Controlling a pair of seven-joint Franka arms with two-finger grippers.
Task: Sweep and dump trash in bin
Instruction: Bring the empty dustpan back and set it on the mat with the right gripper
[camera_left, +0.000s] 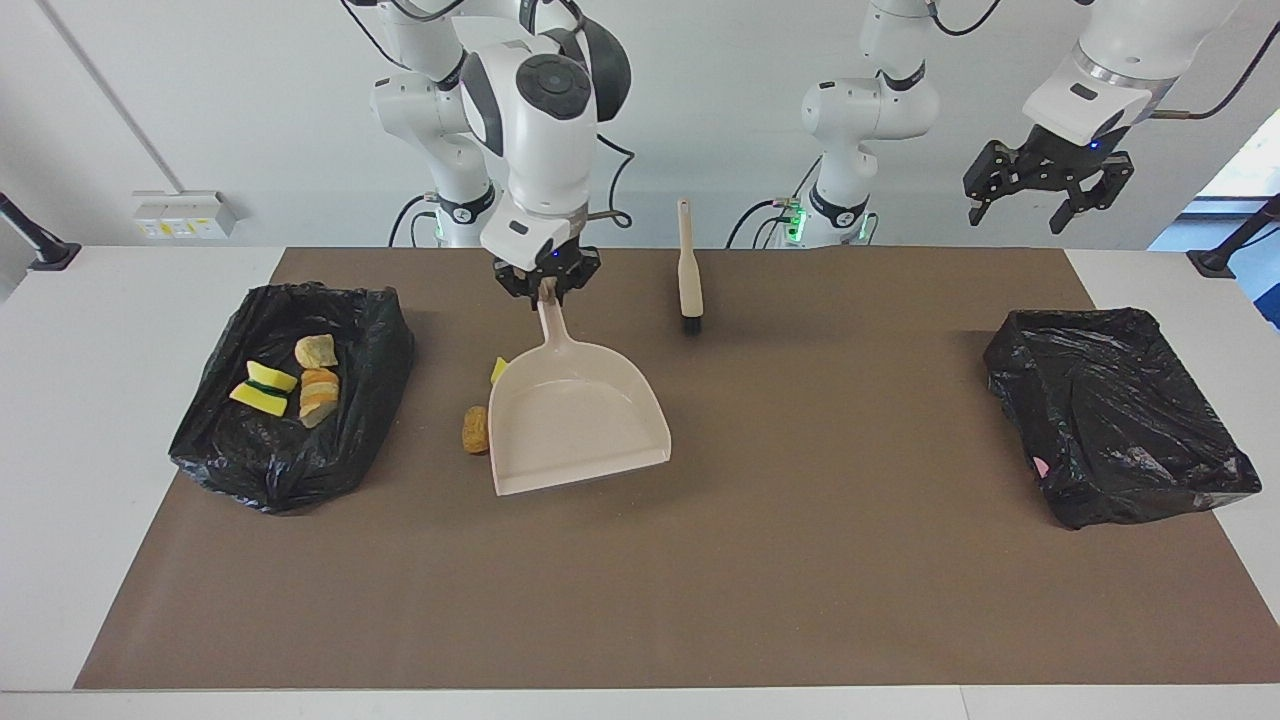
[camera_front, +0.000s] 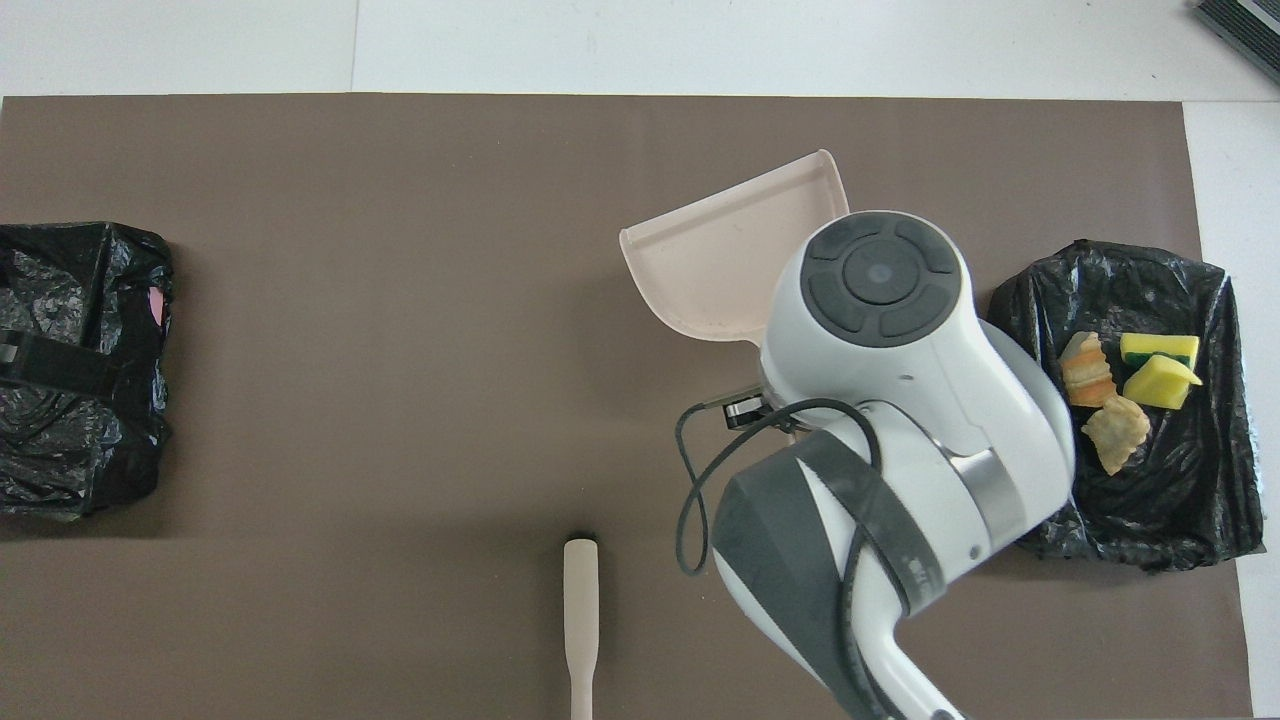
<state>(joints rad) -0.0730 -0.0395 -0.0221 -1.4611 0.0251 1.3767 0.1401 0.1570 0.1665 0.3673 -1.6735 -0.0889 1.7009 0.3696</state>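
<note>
Beige dustpan (camera_left: 575, 420), frame centre-left: your right gripper (camera_left: 546, 283) is clamped on its handle. Four trash scraps (camera_left: 290, 385) sit in the black bin (camera_left: 370, 330) at frame left; an orange-brown lump (camera_left: 475, 429) lies beside the pan. Left gripper (camera_left: 1046, 188) hangs open, upper right.

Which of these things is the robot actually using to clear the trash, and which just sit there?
In use: dustpan in the shut right gripper; scraps on the mat; bin holding four scraps.
Idle: brush; second bin; open left gripper, waiting.
</note>
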